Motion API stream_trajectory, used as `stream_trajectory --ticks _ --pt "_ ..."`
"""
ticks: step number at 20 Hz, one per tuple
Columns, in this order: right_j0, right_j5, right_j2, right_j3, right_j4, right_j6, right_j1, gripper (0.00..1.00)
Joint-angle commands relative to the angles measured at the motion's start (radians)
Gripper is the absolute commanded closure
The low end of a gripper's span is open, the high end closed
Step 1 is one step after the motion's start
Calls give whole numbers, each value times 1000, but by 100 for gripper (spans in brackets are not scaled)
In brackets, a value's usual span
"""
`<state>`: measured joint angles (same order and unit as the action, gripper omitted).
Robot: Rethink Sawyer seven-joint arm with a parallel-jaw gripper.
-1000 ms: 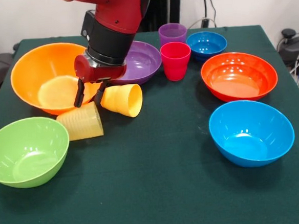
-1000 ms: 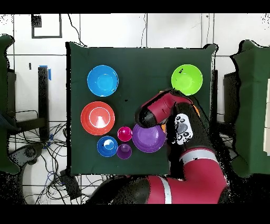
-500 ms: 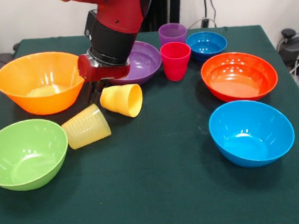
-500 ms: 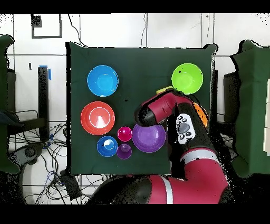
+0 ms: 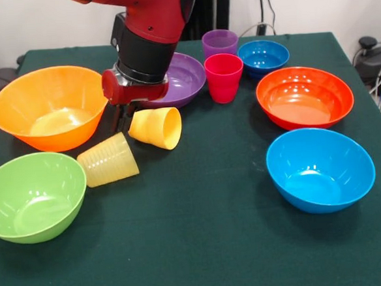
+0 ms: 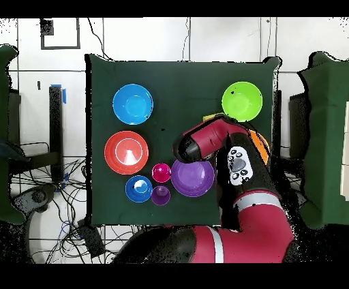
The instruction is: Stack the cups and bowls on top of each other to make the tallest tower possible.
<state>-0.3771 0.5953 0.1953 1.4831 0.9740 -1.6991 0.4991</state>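
— What's the setting?
— A dark green cloth surface (image 5: 204,247) before a white wall, cables behind it.
— And the pieces?
— All glossy round plastic, unstacked. The orange-yellow bowl (image 5: 47,107), lime green bowl (image 5: 32,195), purple bowl (image 5: 181,78), red-orange bowl (image 5: 304,96), light blue bowl (image 5: 320,168) and small dark blue bowl (image 5: 263,57) sit apart. The ribbed pale yellow cup (image 5: 108,160) and orange-yellow cup (image 5: 155,128) lie tipped; the red-pink cup (image 5: 224,77) and purple cup (image 5: 219,43) stand upright.
— The gripper (image 5: 122,119)?
— Low between the big orange-yellow bowl and tipped cup; its spread I cannot tell. No readable writing.
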Motion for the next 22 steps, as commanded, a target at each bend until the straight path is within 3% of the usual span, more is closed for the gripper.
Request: stream_trajectory --ticks 1,9,10,22 --pt "16 123 22 -24 -16 127 -41 100" --pt "58 217 -2 -23 -69 64 22 100" --pt "49 221 3 -17 -89 51 22 0" --pt "74 243 0 -18 -81 58 43 0"
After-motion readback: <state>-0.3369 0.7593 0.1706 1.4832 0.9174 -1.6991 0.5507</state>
